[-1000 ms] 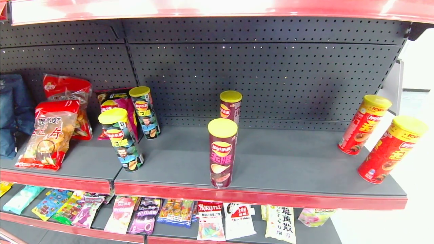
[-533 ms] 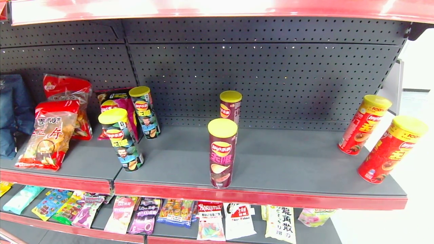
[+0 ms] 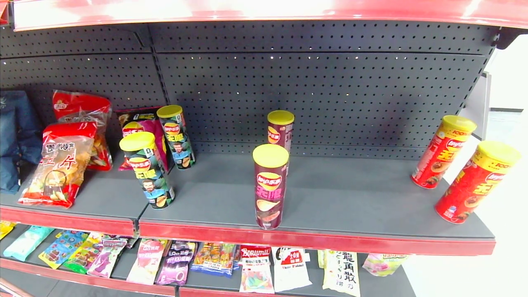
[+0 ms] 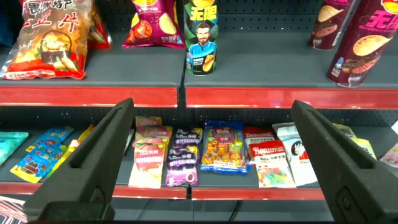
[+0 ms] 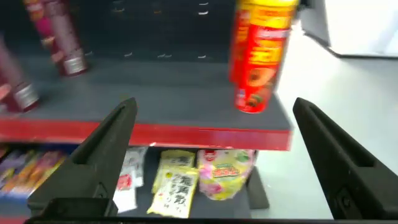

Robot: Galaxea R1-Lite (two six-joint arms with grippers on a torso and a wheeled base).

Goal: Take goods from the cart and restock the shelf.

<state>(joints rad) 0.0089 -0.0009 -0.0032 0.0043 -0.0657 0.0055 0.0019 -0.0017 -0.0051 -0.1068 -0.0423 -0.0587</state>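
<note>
Chip cans [image 3: 270, 185] upright on the grey shelf [image 3: 338, 194]: two green toward the left beside snack bags [image 3: 62, 165], two maroon at the middle, two red at the right end. Left gripper [image 4: 212, 104] spread wide and empty, facing the shelf front; right gripper [image 5: 214, 102] likewise wide apart, holding nothing, facing a red can [image 5: 258, 56] near the shelf's right end.

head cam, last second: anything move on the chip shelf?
No visible change. The blue-green cans, maroon cans, red cans and snack bags sit on the shelf exactly as before. Nothing was picked up or set down.
</note>
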